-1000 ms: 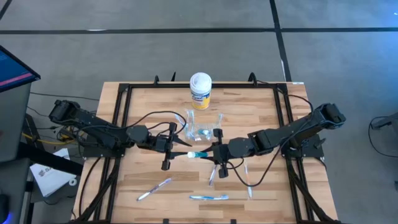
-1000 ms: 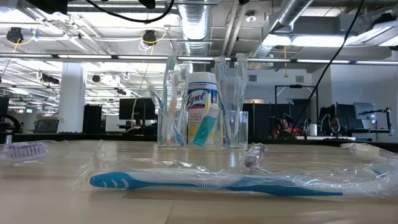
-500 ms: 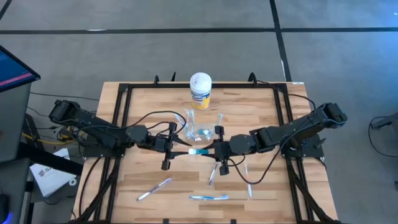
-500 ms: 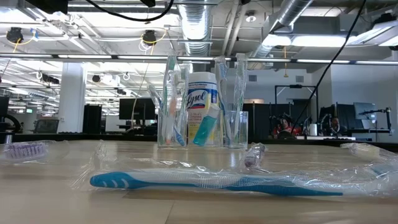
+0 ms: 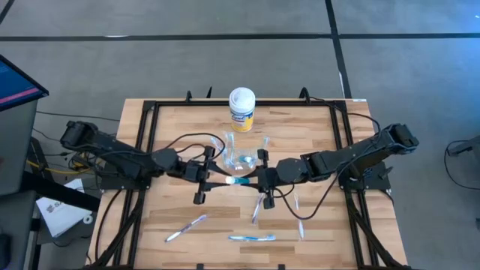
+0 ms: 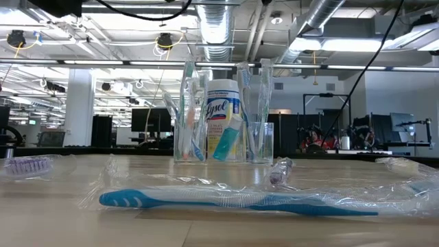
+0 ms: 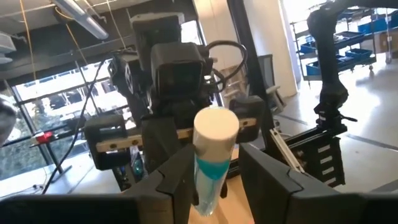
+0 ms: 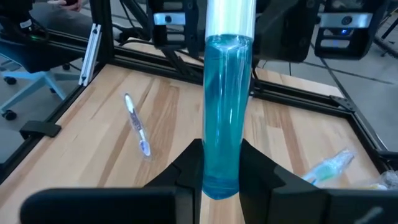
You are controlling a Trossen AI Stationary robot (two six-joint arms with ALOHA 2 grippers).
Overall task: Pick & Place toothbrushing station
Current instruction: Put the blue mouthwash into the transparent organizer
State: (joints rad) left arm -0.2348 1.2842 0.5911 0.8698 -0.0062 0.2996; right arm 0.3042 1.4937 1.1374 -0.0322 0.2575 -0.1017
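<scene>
The left gripper, reaching toward three o'clock at the table's centre, is standing spread around the white cap end of a small teal-blue tube, fingers flanking it without clearly pressing. The right gripper, reaching toward nine o'clock, is pinching that tube's other end. At twelve o'clock from them is sitting the small see-through plastic cup, holding toothbrushes.

A teal-blue tube with white cap, yellow canister white-lidded.
</scene>
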